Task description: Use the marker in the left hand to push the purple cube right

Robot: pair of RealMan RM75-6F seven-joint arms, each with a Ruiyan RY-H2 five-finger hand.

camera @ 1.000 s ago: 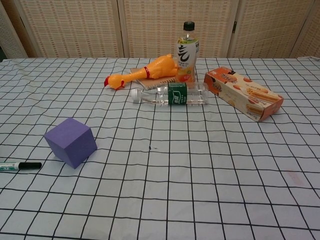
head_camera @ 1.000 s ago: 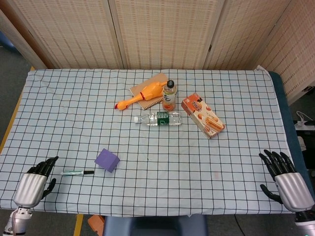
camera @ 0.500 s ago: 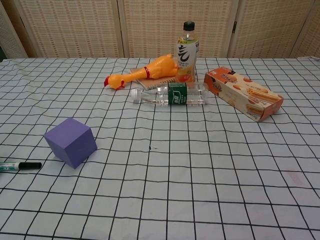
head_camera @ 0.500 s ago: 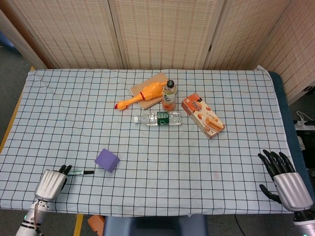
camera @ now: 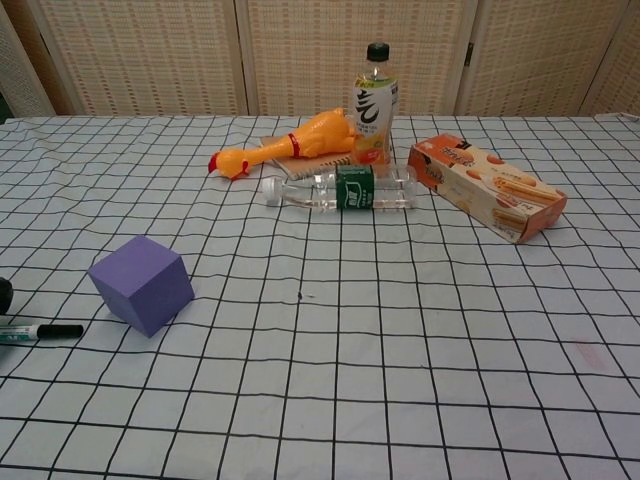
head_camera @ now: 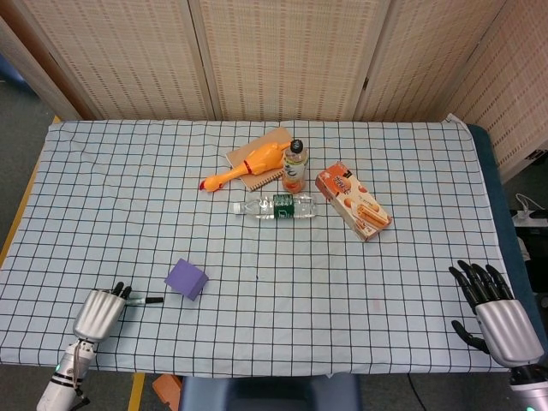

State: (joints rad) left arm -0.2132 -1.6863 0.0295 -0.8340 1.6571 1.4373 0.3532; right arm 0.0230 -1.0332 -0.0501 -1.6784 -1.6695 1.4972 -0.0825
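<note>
1. The marker (camera: 40, 331) lay flat on the checked tablecloth (head_camera: 411, 257) near the front-left edge, with its long axis running left to right. Its black cap pointed right, toward the purple cube (head_camera: 187, 278), with a gap between them.
2. The marker's barrel was pale with a green band; any print on it was too small for you to read.
3. Your left hand (head_camera: 98, 312) sat over the left end of the marker, fingertips at the barrel. I could not tell whether the fingers had closed on it or only rested above it.
4. The purple cube stood just right of the marker tip, turned so a corner faced the near edge.
5. Your right hand (head_camera: 497, 312) hung at the near right corner with its fingers spread and holding nothing.
6. On the far side, a yellow rubber chicken (camera: 285, 143) lay on a brown notebook (head_camera: 257, 154).
7. An upright drink bottle (camera: 373, 103) beside it carried large dark characters on a pale label; I could not make them out.
8. A clear water bottle (camera: 340, 190) with a green label lay on its side, cap to the left.
9. An orange snack box (camera: 487, 187) pictured biscuits; its text was illegible.
</note>
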